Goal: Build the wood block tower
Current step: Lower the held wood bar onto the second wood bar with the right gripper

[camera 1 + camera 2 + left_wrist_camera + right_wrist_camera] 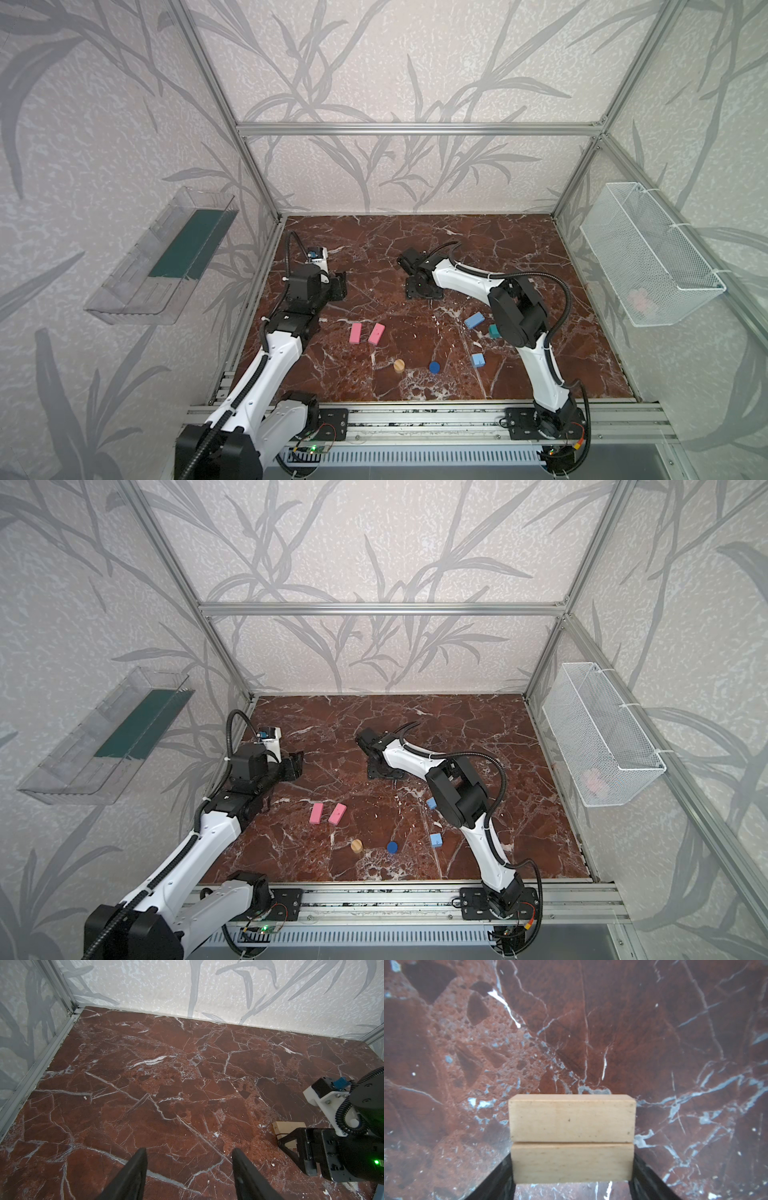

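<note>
Two tan bars lie side by side on the marble; the far tan bar [572, 1120] is free. My right gripper [572, 1167] is shut on the near tan bar [572, 1164], a finger against each end. In both top views the right gripper [424, 291] [384, 771] points down and hides the bars. The left gripper [188, 1151] [343, 286] stands open and empty at mid left. Two pink bars [356, 333] [376, 333], a tan cylinder [399, 365], a dark blue cylinder [434, 366], two light blue blocks [474, 320] [478, 360] and a teal cube [493, 331] lie loose toward the front.
A clear tray [166, 257] hangs on the left wall. On the right wall hangs a white wire basket [648, 253] with something pink inside. Aluminium frame rails edge the marble table [498, 249]. My right arm's elbow [519, 316] overhangs the teal cube.
</note>
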You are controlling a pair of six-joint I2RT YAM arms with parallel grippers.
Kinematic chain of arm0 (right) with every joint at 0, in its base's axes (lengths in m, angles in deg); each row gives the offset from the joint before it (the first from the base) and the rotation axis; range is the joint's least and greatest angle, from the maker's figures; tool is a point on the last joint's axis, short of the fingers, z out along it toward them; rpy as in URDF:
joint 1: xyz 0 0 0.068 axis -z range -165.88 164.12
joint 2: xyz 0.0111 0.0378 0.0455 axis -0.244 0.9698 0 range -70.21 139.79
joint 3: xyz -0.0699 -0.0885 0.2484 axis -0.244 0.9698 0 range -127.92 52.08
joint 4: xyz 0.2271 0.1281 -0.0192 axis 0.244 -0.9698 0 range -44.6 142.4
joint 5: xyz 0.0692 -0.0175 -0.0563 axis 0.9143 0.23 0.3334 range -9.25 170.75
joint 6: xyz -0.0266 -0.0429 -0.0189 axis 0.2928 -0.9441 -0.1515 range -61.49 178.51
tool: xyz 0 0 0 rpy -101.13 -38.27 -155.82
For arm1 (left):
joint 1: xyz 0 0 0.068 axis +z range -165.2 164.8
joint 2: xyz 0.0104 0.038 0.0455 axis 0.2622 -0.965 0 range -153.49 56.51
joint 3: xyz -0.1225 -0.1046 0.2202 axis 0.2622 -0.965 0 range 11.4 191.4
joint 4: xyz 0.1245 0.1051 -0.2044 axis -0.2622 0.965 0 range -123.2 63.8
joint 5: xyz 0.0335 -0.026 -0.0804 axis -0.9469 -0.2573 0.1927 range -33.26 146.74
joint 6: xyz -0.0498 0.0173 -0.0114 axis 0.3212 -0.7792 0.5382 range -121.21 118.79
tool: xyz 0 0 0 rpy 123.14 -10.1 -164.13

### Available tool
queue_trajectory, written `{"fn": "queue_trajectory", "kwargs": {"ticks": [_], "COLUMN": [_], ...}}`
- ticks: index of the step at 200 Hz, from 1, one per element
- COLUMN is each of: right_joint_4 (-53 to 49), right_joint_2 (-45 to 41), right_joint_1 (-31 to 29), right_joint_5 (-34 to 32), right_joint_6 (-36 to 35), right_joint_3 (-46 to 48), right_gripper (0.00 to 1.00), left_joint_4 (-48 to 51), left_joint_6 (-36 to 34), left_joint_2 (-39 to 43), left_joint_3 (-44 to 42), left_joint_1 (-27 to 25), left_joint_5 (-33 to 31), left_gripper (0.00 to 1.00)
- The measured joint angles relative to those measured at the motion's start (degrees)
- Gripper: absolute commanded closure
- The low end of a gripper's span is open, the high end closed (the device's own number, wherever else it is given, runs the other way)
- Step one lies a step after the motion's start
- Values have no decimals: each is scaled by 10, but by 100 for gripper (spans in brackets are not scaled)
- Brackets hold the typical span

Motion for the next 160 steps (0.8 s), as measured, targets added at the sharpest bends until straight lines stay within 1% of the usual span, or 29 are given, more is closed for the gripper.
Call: {"fn": "queue_trajectory", "kwargs": {"ticks": [35, 71, 160], "right_joint_4": [-1, 0, -1], "right_joint_2": [1, 6, 7], "right_joint_1": [0, 1, 1], "right_joint_5": [0, 2, 2], "right_joint_6": [0, 1, 2], "right_joint_3": [-1, -4, -6], "right_gripper": [22, 18, 18], "left_joint_4": [0, 0, 0], "left_joint_6": [0, 0, -2], "left_joint_2": [0, 0, 0], "left_joint_3": [0, 0, 0], "left_joint_1": [0, 0, 0], "left_joint_5": [-1, -1, -1], "left_gripper": [37, 37, 37]}}
